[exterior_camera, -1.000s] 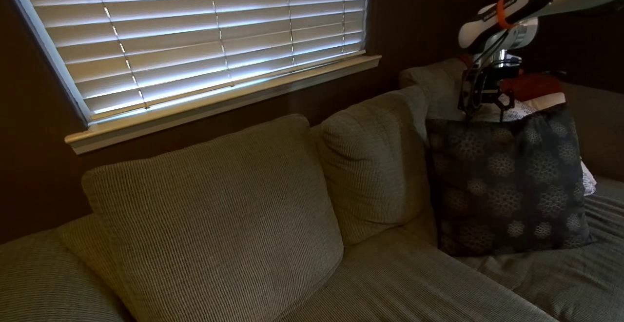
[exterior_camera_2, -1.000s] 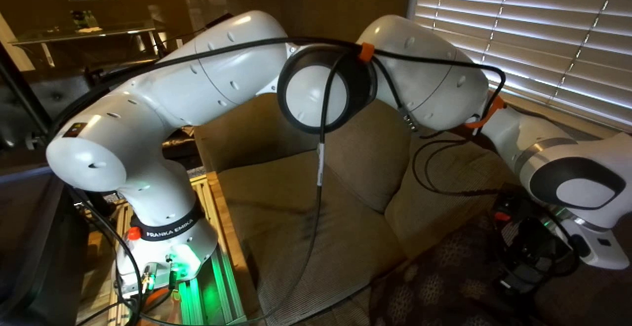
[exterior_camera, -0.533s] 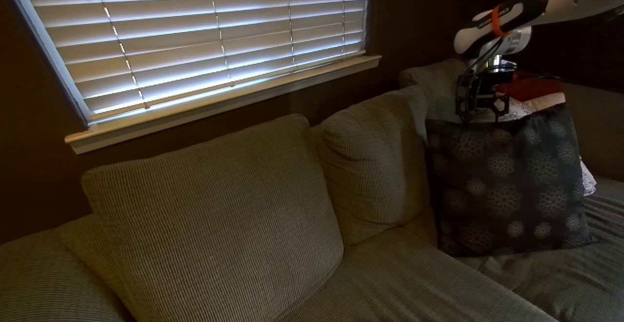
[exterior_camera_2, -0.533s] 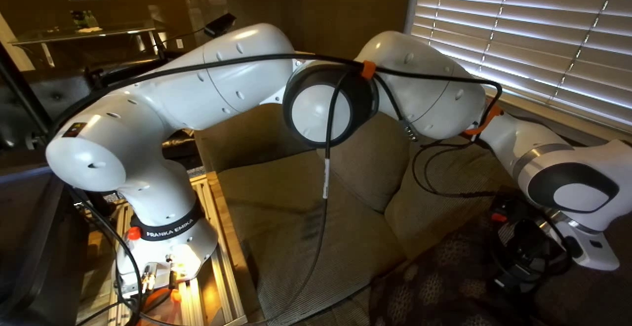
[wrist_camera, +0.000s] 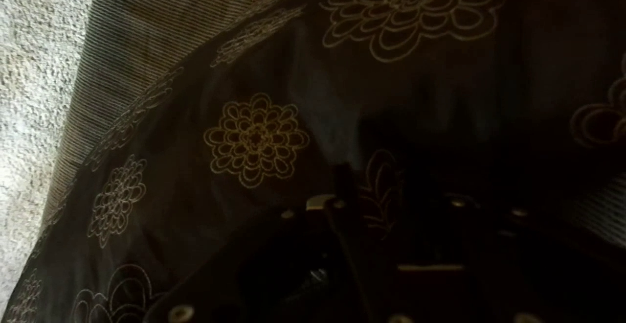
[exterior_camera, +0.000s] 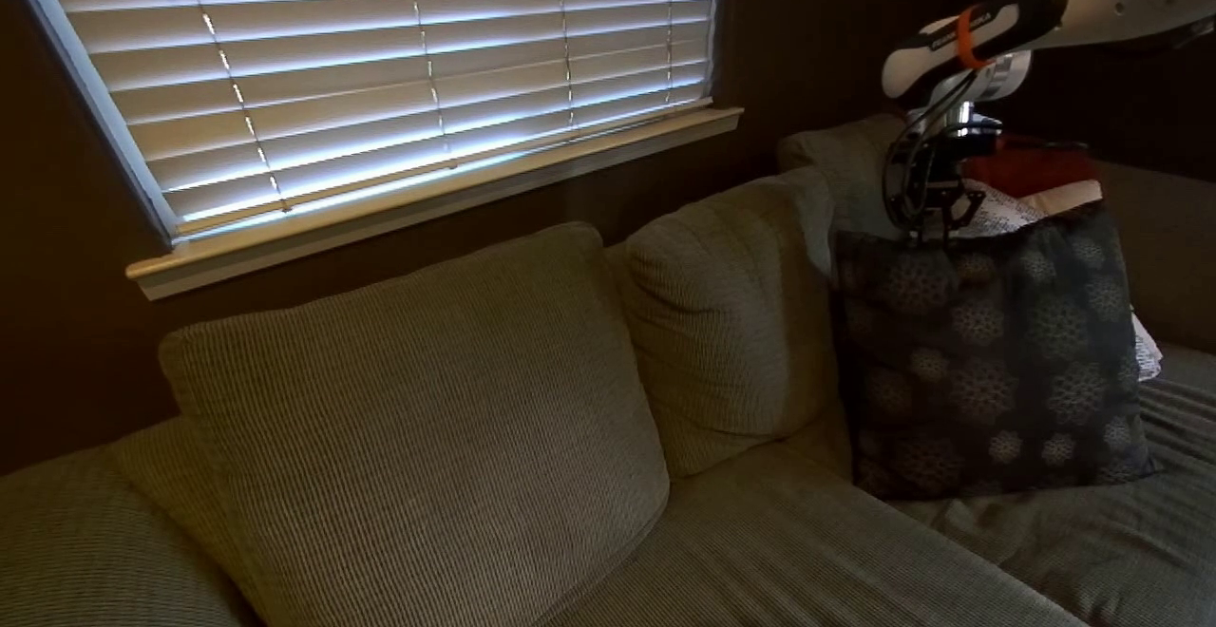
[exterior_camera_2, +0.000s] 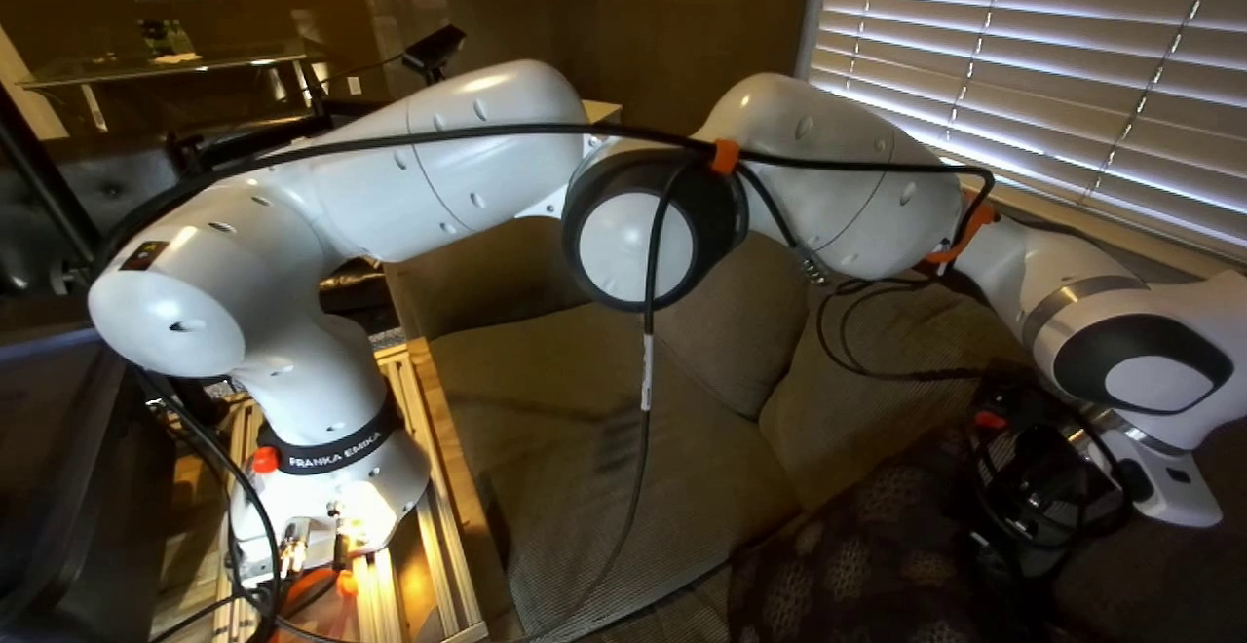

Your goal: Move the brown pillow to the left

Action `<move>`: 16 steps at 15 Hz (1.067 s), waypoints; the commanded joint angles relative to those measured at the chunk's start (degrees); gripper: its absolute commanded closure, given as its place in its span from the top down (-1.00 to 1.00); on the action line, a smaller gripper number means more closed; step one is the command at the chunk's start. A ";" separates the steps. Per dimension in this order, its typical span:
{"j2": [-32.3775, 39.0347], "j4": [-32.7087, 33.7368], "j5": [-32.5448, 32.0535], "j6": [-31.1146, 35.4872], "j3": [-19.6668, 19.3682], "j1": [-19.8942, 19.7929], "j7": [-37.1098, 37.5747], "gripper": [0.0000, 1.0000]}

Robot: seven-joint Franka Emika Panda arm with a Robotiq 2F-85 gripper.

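Brown pillow [exterior_camera: 997, 370] stands beside the sofa cushion [exterior_camera: 727, 323], not yet caught.
The gripper [exterior_camera: 932, 234] is still closing on its top edge; grasp under way, leftward move yet to be made.

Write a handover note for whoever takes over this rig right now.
Gripper: at the upper edge of the brown pillow, near the corner beside a beige back cushion. It is still closing on the fabric; the wrist view is too dark to judge how firm the hold will be.
Position: the pillow stands roughly upright, its lower edge on the sofa seat.
Done: reach made, grip still being taken.
To do: check the hold, move the pillow to the left, then let go.
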 commanded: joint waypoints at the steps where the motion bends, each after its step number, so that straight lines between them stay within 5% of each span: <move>1: 1.20 3.56 1.15 -4.72 1.47 -1.42 -0.87 -0.94; 16: -6.70 -2.94 -0.63 -16.86 2.57 -0.10 -16.20 -0.98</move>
